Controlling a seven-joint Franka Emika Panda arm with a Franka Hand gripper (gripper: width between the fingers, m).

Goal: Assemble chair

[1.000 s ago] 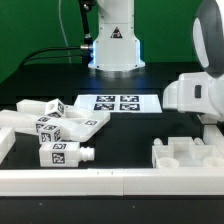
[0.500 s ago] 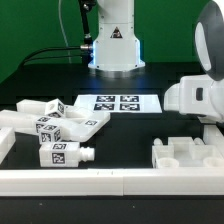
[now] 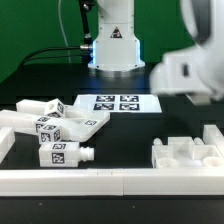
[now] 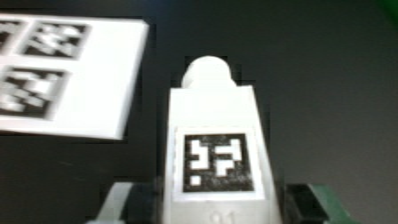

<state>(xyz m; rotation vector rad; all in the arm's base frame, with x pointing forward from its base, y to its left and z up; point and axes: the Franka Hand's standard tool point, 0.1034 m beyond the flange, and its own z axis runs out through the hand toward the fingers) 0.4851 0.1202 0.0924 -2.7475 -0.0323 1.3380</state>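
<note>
Wrist view: claw (image 4: pixel 219 208) closed partway, gripping the chair piece (image 4: pixel 222 120) (tag facing the camera).
Position: piece lay lengthwise between both fingers (image 4: pixel 128 200).
Nearby: marker board (image 4: pixel 63 70) sat beside its tip.

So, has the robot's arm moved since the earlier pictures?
Yes. The arm has risen and shifted toward the exterior view's left, but it still sits beside the marker board, not over it. The gripper holds a chair piece.
</note>
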